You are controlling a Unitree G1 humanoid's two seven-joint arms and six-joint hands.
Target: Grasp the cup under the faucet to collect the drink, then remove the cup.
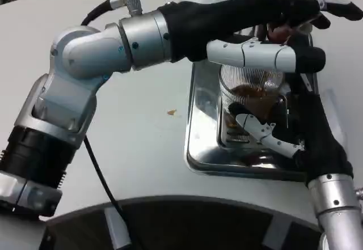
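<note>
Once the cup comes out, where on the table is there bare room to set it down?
Bare white table lies left of the metal tray, save a small crumb. The tray is crowded: cup, right hand open around it, left hand above.

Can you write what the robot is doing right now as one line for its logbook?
right hand: open around clear cup | cup: brown drink inside, on metal tray | left hand: above cup, at the faucet | cup not yet removed

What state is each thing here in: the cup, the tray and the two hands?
Clear ribbed plastic cup: upright on the tray, holding some brown drink.
Shiny metal drip tray: flat on the white table.
Right robot hand: fingers around the cup.
Left robot hand: extended above the cup.
</note>
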